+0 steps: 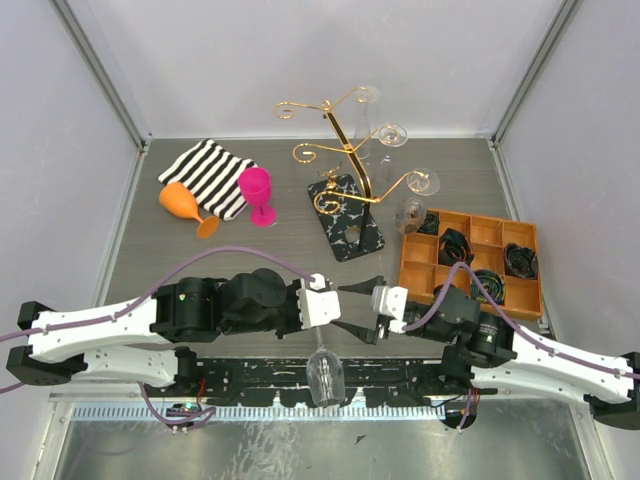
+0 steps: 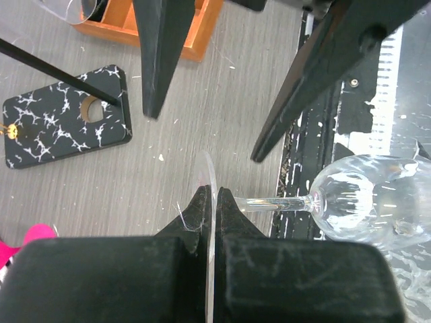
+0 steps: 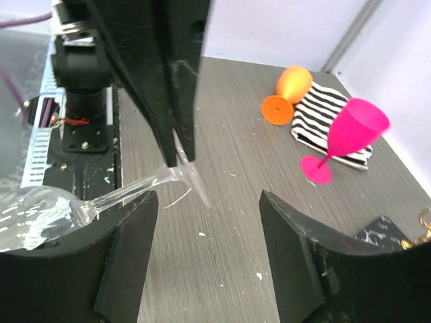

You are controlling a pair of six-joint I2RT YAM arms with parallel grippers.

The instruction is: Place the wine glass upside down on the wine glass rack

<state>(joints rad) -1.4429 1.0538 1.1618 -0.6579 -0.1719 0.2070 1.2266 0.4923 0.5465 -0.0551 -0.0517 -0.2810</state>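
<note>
Left gripper (image 2: pixel 210 198) is clamped on the thin foot disc of the wine glass (image 2: pixel 363 202). The glass lies level, with its bowl out past the desk's near edge, about midway along. That grip leaves the stem bare, which I judge is for a handover.

Right gripper (image 3: pixel 209 200) is spread wide, aimed at the foot and touching nothing I can see.

Wine glass rack (image 1: pixel 350 150) stands toward the far edge, well apart, with clear glasses (image 1: pixel 393 133) hanging on its arms. The arms carry a glass foot-up, so I'd want the right gripper on the stem before the left lets go.
</note>
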